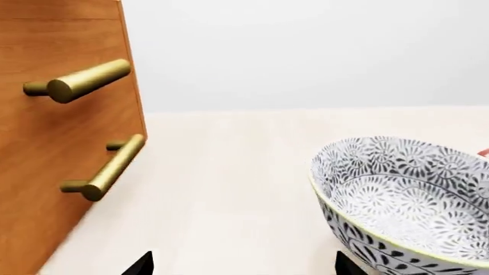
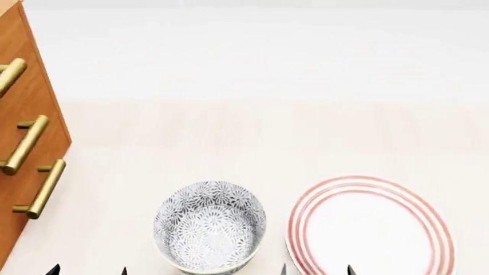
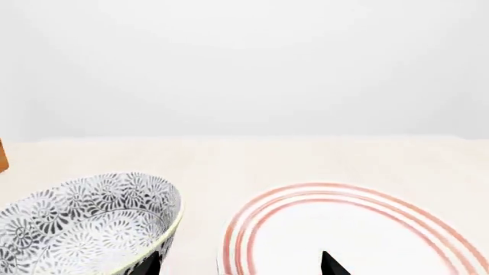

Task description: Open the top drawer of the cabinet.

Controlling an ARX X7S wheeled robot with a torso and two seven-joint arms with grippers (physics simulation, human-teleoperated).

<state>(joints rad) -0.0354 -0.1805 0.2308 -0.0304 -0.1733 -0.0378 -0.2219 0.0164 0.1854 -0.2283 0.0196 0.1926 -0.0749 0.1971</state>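
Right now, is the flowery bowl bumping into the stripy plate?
Apart. The head view shows a strip of bare table between the bowl and the plate; the right wrist view shows that gap too.

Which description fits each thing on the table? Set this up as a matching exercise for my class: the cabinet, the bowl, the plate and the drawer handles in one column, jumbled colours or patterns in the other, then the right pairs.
Things
1. cabinet
2. bowl
3. plate
4. drawer handles

Descriptions
A. white with red rings round the rim
B. brass-coloured bars
C. orange-brown wood
D. dark floral pattern on white

Pairs: 1-C, 2-D, 3-A, 4-B
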